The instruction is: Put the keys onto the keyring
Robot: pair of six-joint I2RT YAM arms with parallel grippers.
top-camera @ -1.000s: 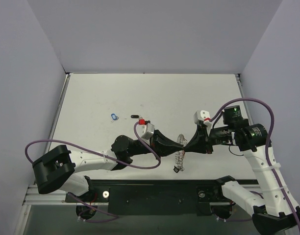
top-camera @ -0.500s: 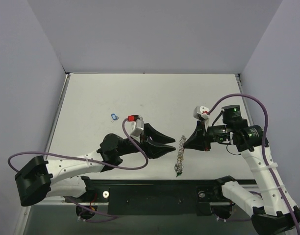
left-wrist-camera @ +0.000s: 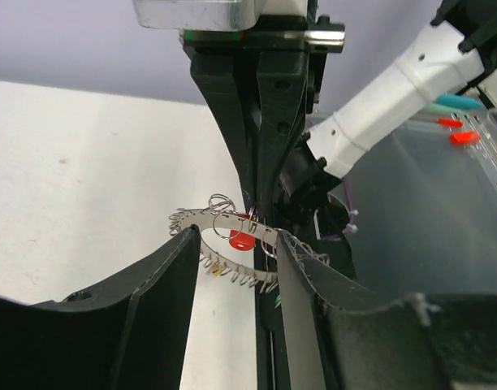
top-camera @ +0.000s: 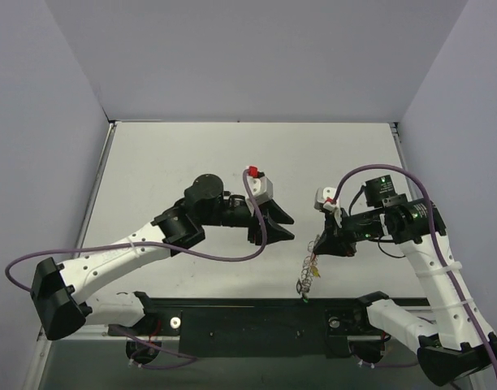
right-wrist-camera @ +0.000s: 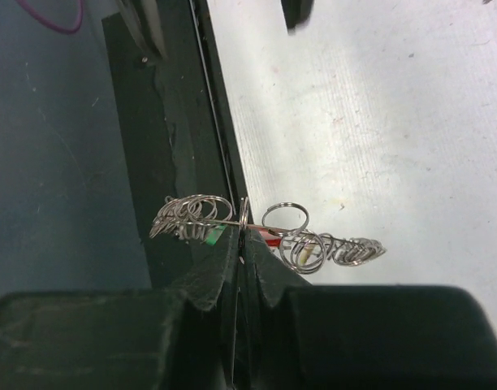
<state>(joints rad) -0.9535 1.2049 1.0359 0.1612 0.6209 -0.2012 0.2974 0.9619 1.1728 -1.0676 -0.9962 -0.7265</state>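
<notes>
The keyring [top-camera: 308,271] hangs over the table's front edge from my right gripper [top-camera: 321,246], which is shut on its rim. The right wrist view shows the keyring [right-wrist-camera: 285,218] edge-on, the right gripper [right-wrist-camera: 242,237] pinching it, with a red key [right-wrist-camera: 270,238], a green tag [right-wrist-camera: 213,236] and a yellow one [right-wrist-camera: 311,257] among its wire loops. My left gripper [top-camera: 288,227] stands open just left of the ring, holding nothing. In the left wrist view the keyring [left-wrist-camera: 201,217] and red key [left-wrist-camera: 241,240] lie just beyond the left gripper [left-wrist-camera: 238,238].
The white table [top-camera: 167,162] stretches behind the arms between grey walls. A black base rail [top-camera: 257,321] runs along the near edge under the hanging ring. Purple cables [top-camera: 224,256] loop off both arms. My left arm's wrist [top-camera: 206,195] stands raised over the table's middle.
My left gripper has opened, let go of the keyring and drawn back to the left while its arm rose. The right gripper kept its grip and shifted slightly down with the ring.
</notes>
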